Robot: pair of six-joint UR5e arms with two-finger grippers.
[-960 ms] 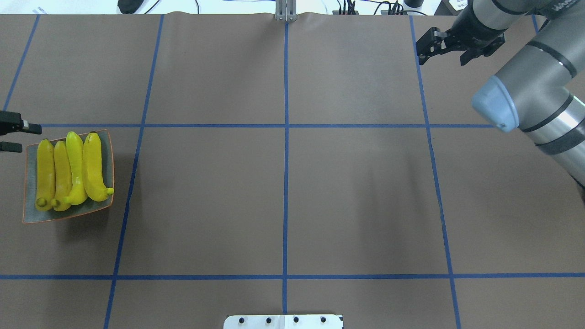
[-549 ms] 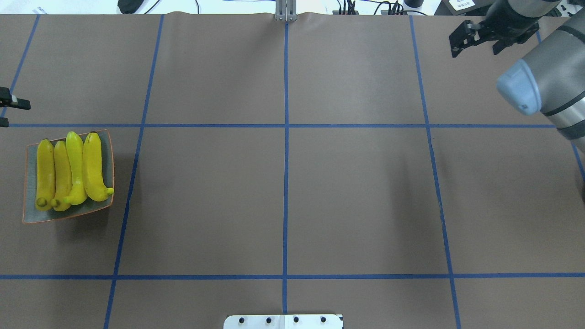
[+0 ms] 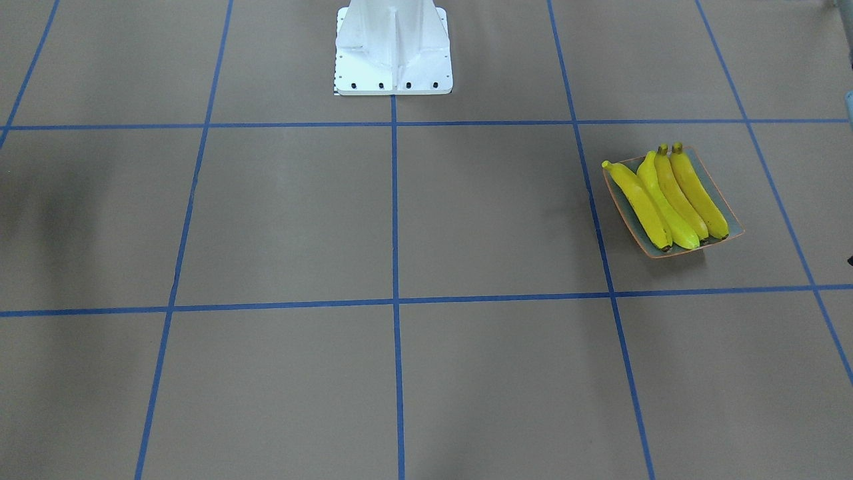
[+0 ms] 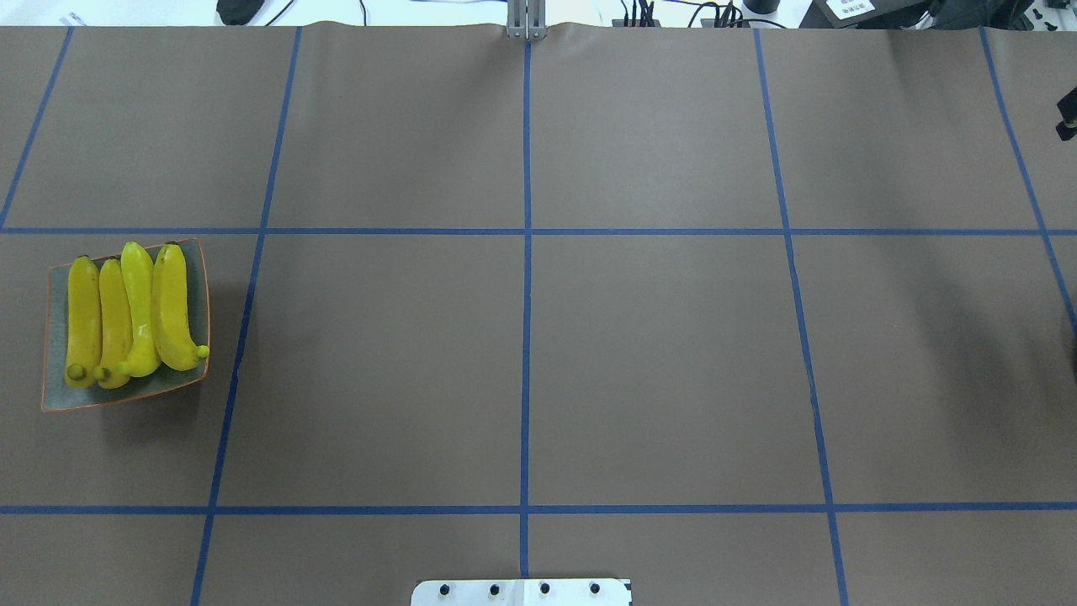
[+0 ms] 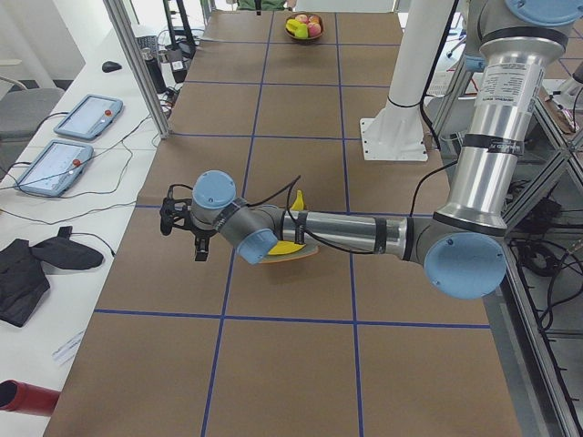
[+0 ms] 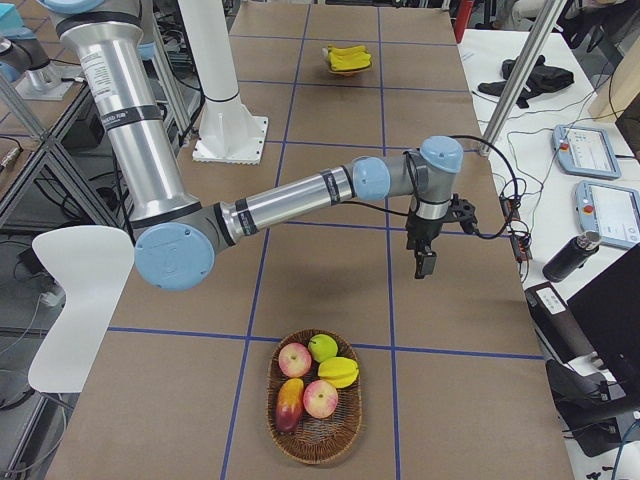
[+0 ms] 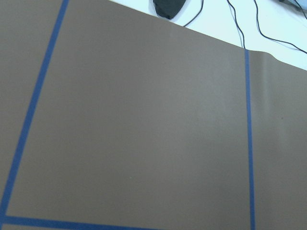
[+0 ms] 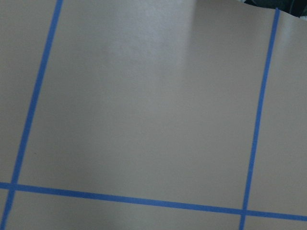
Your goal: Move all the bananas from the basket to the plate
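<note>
Several yellow bananas (image 4: pixel 135 316) lie side by side on the grey-green plate (image 4: pixel 55 396) with the orange rim, at the table's left in the overhead view. The front-facing view shows the same bananas (image 3: pixel 670 200) on the plate (image 3: pixel 730 223). The wicker basket (image 6: pixel 318 455) stands at the right end and holds apples and other fruit. My left gripper (image 5: pixel 182 238) hangs beyond the plate toward the table's far edge. My right gripper (image 6: pixel 424 262) hangs over bare table, away from the basket. Both grippers are open.
The white robot base (image 3: pixel 393 53) stands at the middle of the near edge. Tablets (image 5: pixel 68 155) and cables lie on the white bench beyond the table's far edge. Brown table surface with blue tape lines spreads between plate and basket.
The right arm has swung out to the right, almost out of the overhead view. The left gripper has slid off that view's left edge. The bananas and the plate have not moved.
</note>
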